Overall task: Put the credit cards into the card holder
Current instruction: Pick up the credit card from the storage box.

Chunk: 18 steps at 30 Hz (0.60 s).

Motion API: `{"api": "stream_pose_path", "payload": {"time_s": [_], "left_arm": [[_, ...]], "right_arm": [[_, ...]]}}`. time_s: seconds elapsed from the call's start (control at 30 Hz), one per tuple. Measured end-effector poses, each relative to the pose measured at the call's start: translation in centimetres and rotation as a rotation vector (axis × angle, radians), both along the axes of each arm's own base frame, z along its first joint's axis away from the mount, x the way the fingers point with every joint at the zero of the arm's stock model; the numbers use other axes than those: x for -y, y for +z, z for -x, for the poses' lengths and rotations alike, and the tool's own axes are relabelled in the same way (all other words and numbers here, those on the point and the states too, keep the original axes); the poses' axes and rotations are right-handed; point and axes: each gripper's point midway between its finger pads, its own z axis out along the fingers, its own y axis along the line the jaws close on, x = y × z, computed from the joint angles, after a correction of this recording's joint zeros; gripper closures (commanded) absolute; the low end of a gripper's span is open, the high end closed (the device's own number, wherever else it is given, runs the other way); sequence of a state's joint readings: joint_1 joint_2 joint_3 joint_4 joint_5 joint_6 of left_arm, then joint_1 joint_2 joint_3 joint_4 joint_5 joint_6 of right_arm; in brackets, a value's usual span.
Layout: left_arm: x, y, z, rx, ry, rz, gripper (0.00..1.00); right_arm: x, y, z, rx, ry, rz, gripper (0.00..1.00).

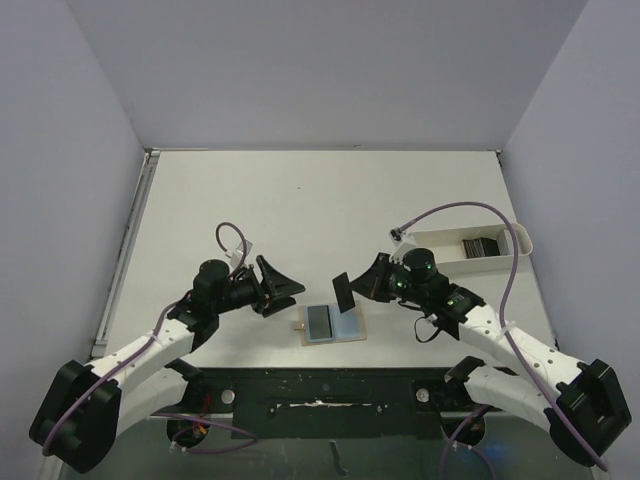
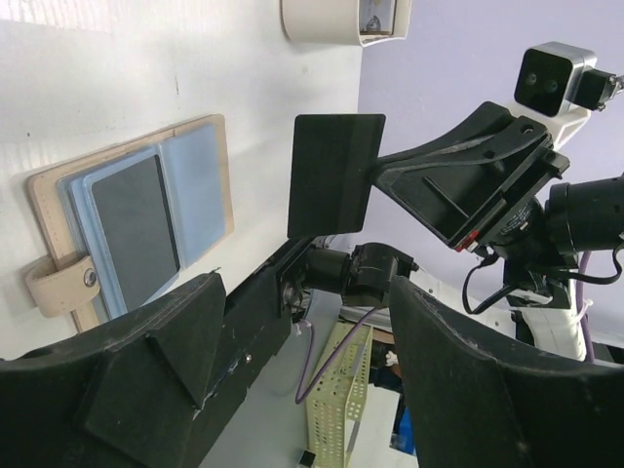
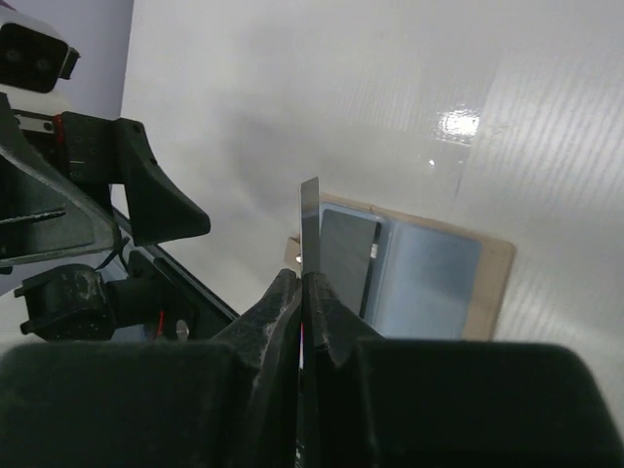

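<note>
The tan card holder (image 1: 348,322) lies open and flat on the table between the arms, its blue lining up. One dark credit card (image 1: 320,322) rests in its left half. My right gripper (image 1: 366,284) is shut on a second dark credit card (image 1: 344,291), held upright on edge well above the holder's right side. The right wrist view shows this card (image 3: 309,219) edge-on between the pads, over the card holder (image 3: 434,283). My left gripper (image 1: 286,284) hangs open and empty to the left of the holder. From the left wrist, the held card (image 2: 334,174) stands beyond the holder (image 2: 200,175).
A white oblong tray (image 1: 440,242) at the back right holds several more dark cards (image 1: 481,246). Its end also shows in the left wrist view as the tray (image 2: 322,24). A black base plate (image 1: 320,395) runs along the near edge.
</note>
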State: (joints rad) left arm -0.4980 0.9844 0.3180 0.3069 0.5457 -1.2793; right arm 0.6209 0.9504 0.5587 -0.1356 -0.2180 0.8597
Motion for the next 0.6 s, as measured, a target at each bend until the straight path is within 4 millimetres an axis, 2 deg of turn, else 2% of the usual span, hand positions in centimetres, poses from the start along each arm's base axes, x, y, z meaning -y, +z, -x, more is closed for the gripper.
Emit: {"api": "stream_pose_path", "payload": {"time_s": [0.13, 0.27, 0.43, 0.6], "left_arm": [[0.1, -0.6, 0.3, -0.014, 0.001, 0.016, 0.32], [0.2, -0.4, 0.5, -0.025, 0.012, 0.062, 0.32], [0.4, 0.7, 0.3, -0.021, 0.028, 0.146, 0.35], [0.9, 2.5, -0.1, 0.007, 0.031, 0.223, 0.38]], "right_arm": [[-1.6, 0.4, 0.2, -0.008, 0.009, -0.079, 1.00], [-2.8, 2.1, -0.1, 0.009, 0.014, -0.165, 1.00], [-4.1, 4.3, 0.0, 0.025, 0.031, -0.265, 1.00], [-5.3, 5.4, 0.5, 0.022, 0.062, -0.325, 1.00]]}}
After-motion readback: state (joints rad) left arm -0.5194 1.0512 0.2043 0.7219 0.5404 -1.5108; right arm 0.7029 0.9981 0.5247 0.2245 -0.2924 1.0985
